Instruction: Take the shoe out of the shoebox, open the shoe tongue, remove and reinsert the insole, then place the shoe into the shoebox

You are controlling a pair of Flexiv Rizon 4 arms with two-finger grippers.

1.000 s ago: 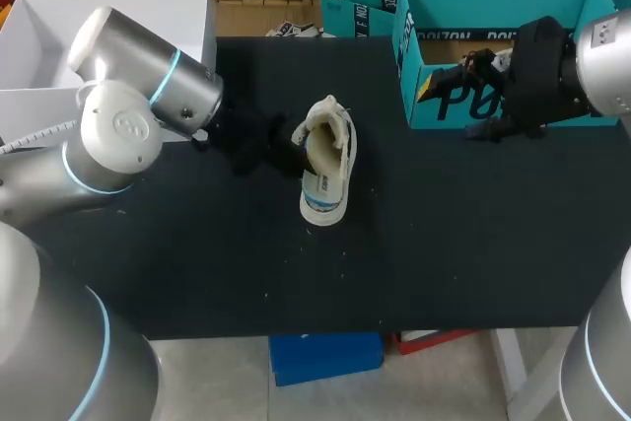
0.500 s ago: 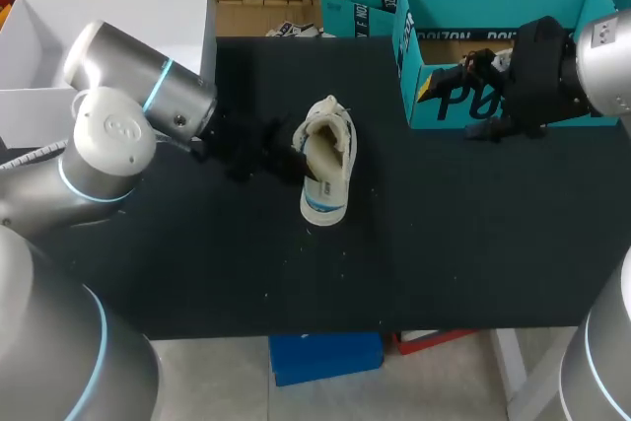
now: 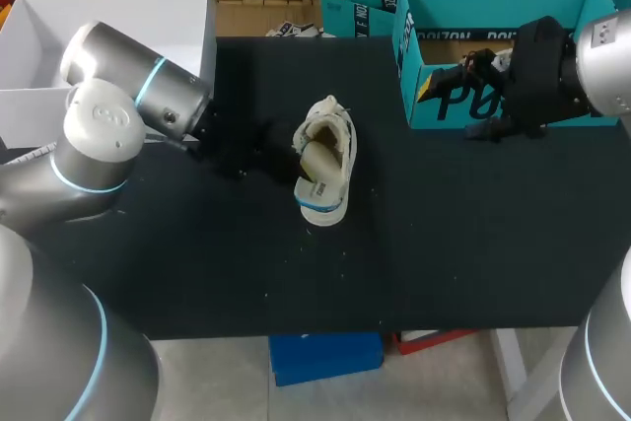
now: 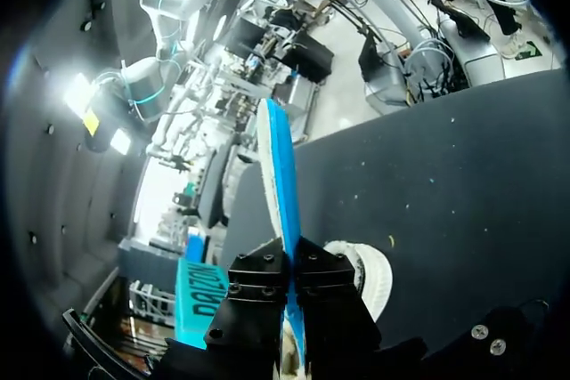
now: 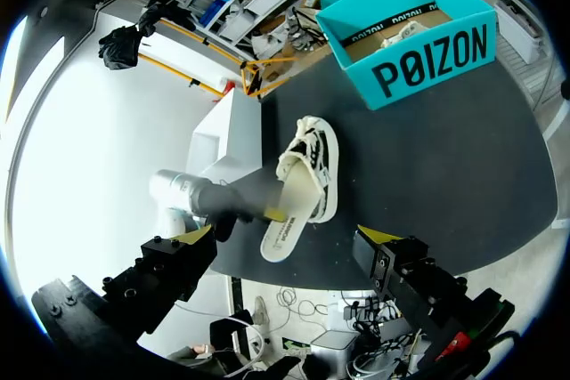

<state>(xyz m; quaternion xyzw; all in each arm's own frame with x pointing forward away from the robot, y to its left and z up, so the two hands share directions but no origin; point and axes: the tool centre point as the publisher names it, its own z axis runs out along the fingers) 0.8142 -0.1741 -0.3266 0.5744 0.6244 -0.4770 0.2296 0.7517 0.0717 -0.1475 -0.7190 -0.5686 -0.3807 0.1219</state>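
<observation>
A white sneaker [image 3: 330, 179] lies on the black table [image 3: 444, 244] near its middle. My left gripper [image 3: 284, 153] sits right beside the shoe, shut on the beige insole [image 3: 315, 157], whose heel end is lifted out of the shoe's opening. In the left wrist view the insole [image 4: 278, 175] stands edge-on, blue-sided, clamped in that gripper [image 4: 292, 262], with the sneaker [image 4: 370, 275] just beyond. My right gripper [image 3: 480, 96] hangs open and empty in front of the teal shoebox [image 3: 493, 101]. From the right wrist view, the shoe [image 5: 319, 166], insole [image 5: 297, 193] and shoebox [image 5: 419, 42] lie ahead of the open right gripper [image 5: 285, 238].
A white open box [image 3: 59, 46] stands at the table's back left corner, behind my left arm [image 3: 138, 96]. A second teal box [image 3: 360, 2] sits behind the table's far edge.
My left arm has drawn back to the left, swinging the insole's lifted heel end slightly left; the shoe stayed in place. The right arm has stayed still.
</observation>
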